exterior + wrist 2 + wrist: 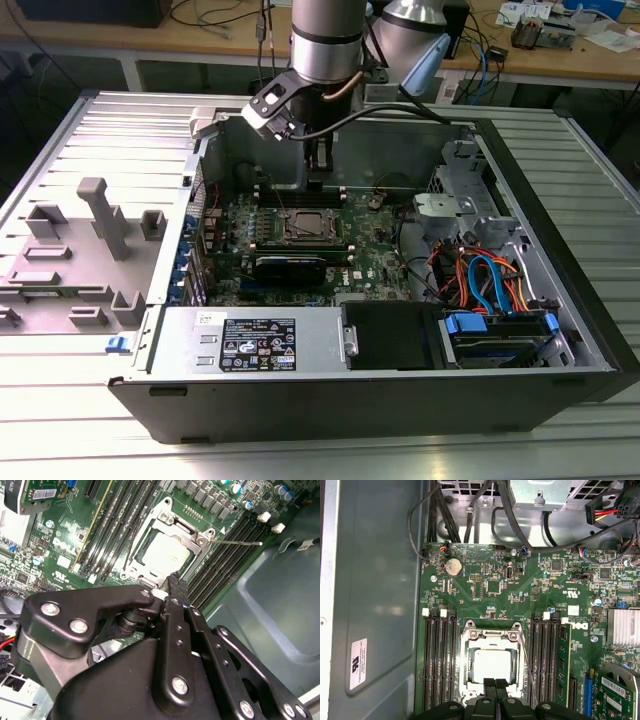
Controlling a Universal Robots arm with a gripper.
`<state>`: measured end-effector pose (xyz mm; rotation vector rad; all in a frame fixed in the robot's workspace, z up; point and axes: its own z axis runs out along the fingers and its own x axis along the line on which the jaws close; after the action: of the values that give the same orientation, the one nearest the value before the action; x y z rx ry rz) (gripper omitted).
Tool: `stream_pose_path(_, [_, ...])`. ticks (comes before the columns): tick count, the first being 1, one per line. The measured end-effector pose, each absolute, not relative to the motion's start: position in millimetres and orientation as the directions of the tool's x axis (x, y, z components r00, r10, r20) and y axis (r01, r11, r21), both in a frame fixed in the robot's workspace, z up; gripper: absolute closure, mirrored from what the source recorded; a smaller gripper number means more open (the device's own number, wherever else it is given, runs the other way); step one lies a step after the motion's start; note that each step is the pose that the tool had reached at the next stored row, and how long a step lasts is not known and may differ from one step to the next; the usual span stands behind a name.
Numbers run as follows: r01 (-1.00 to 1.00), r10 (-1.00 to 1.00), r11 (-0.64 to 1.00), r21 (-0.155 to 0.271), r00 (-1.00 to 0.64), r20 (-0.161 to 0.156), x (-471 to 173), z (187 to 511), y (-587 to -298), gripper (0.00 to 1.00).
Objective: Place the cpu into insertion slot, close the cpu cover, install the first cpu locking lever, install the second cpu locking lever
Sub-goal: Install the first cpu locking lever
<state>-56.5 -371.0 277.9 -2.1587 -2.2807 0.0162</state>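
The cpu [492, 664] lies flat in the insertion slot [465, 666], its silver-grey top showing; it is also seen in the second wrist view [167, 555]. The cpu cover [491, 631] is a silvery frame lying down around the chip. A thin locking lever [235, 542] sticks out loose from one side of the socket, also visible in the first wrist view [527, 666]. My gripper [495, 684] hangs just above the socket's edge [174, 580], fingers shut together with nothing between them. In the exterior view the gripper [318, 175] stands over the socket [305, 226] inside the case.
Long black memory slots [439, 655] flank the socket on both sides. A black graphics card [290, 267] lies near the socket. A power supply box [250, 340], a drive cage with blue and orange cables [490, 285] and the case wall [375, 605] surround the board. Grey fixture blocks [100, 215] stand outside the case.
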Motion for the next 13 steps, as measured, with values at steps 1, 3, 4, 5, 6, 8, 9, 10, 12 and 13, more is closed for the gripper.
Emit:
stream_pose_path(1, [0.998,0.998,0.063,-0.008,-0.063,-0.006,-56.5,277.9,-371.0,0.89])
stream_pose_path(3, [0.996,0.996,0.088,-0.008,-0.088,-0.006,-56.4,277.9,-371.0,0.89])
stream_pose_path(4, [0.993,0.993,0.116,-0.008,-0.116,-0.006,-56.4,277.9,-371.0,0.89])
stream_pose_path(5, [0.992,0.992,0.129,-0.008,-0.129,-0.006,-56.5,277.9,-371.0,0.89])
stream_pose_path(6, [0.99,0.99,0.143,-0.008,-0.143,-0.006,-56.5,277.9,-371.0,0.89])
stream_pose_path(8, [0.982,0.982,0.19,-0.008,-0.19,-0.006,-56.5,277.9,-371.0,0.89])
stream_pose_path(9, [0.975,0.975,0.223,-0.008,-0.223,-0.006,-56.5,277.9,-371.0,0.89])
stream_pose_path(10, [0.967,0.967,0.254,-0.008,-0.254,-0.006,-56.5,277.9,-371.0,0.89])
stream_pose_path(12, [0.953,0.953,0.303,-0.008,-0.303,-0.006,-56.5,277.9,-371.0,0.89])
stream_pose_path(13, [0.949,0.949,0.315,-0.008,-0.315,-0.006,-56.5,277.9,-371.0,0.89])
